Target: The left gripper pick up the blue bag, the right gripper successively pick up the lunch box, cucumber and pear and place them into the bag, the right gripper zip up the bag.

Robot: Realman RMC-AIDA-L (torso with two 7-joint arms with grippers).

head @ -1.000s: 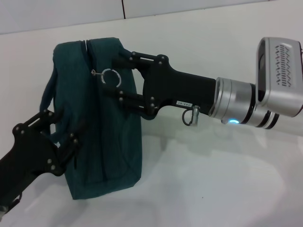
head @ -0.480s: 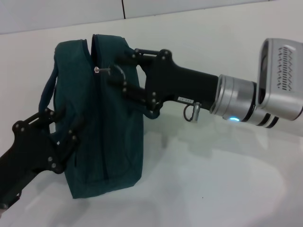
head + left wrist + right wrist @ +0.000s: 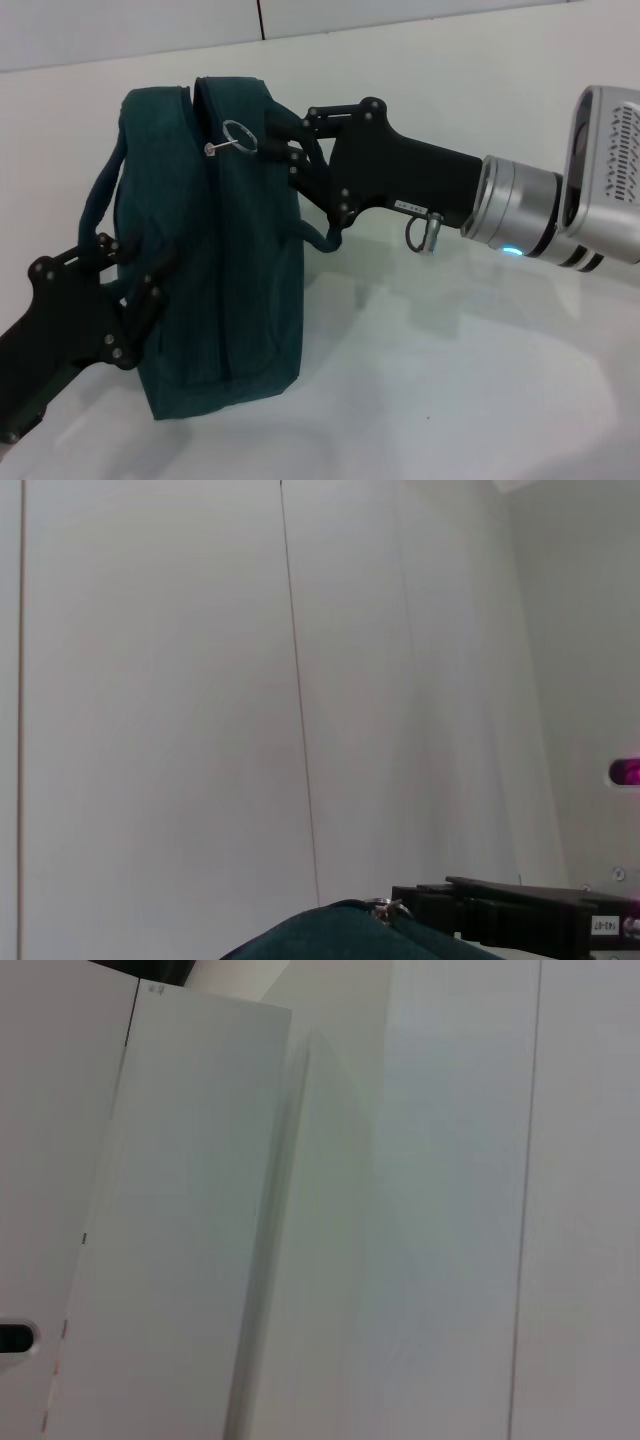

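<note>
The blue bag point(image 3: 210, 250) hangs at the left of the head view, zipper side toward me. Its top edge also shows in the left wrist view point(image 3: 330, 935). My left gripper point(image 3: 135, 290) is part open around the bag's near handle at the lower left. My right gripper point(image 3: 270, 137) is at the bag's upper right edge with its jaws drawn together. The metal ring pull point(image 3: 238, 134) lies just beside its tips; I cannot tell whether they touch. The bag's other handle point(image 3: 322, 238) hangs under the right gripper. The lunch box, cucumber and pear are out of view.
A white table point(image 3: 450, 380) spreads to the right of and below the bag. A white wall point(image 3: 100, 30) stands behind. The right wrist view shows only white panels point(image 3: 400, 1210).
My right gripper has drawn back to the right and its jaws have come together. The ring pull, earlier between the open fingers, now sits left of the tips. The zipper slider shifted slightly.
</note>
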